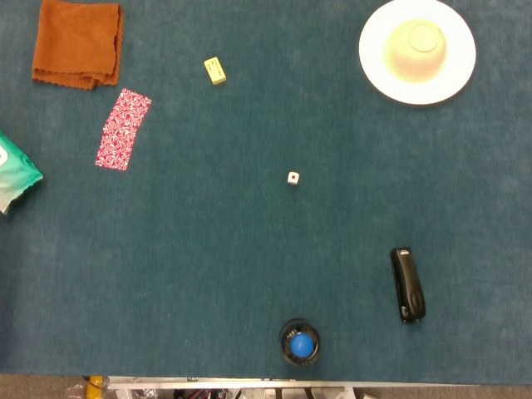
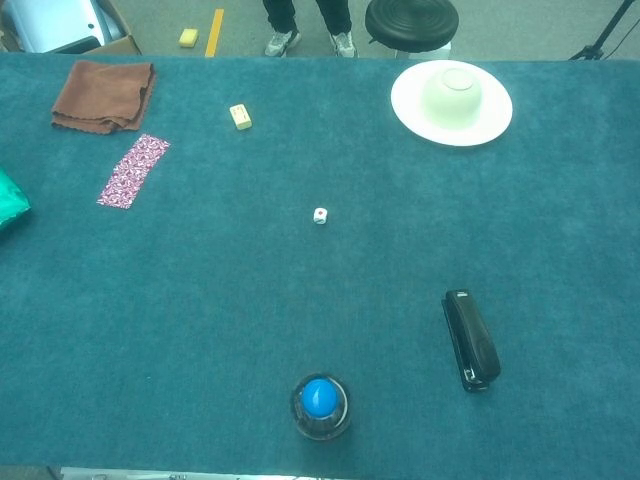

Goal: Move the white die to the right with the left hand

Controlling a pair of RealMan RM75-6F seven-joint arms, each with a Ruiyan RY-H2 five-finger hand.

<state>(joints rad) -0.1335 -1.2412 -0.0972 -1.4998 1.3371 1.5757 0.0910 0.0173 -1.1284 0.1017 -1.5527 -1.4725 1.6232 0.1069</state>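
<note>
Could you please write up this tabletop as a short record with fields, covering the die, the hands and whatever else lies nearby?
target: white die, alone near the middle of the teal table, red pip up
hands: neither in view
far right: white plate bearing an upturned bowl
near right: black stapler
near edge: blue-capped bottle
far left: brown cloth, red patterned packet, yellow eraser
left edge: green pouch
task state: die untouched

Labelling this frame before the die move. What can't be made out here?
- Both hands: in neither view, so their state is unknown.
- White die: too small in both views to read any face but the red-dotted top.
- Green packet: cut off by the left edge in both views.
- Yellow block: markings too small to read.
</note>
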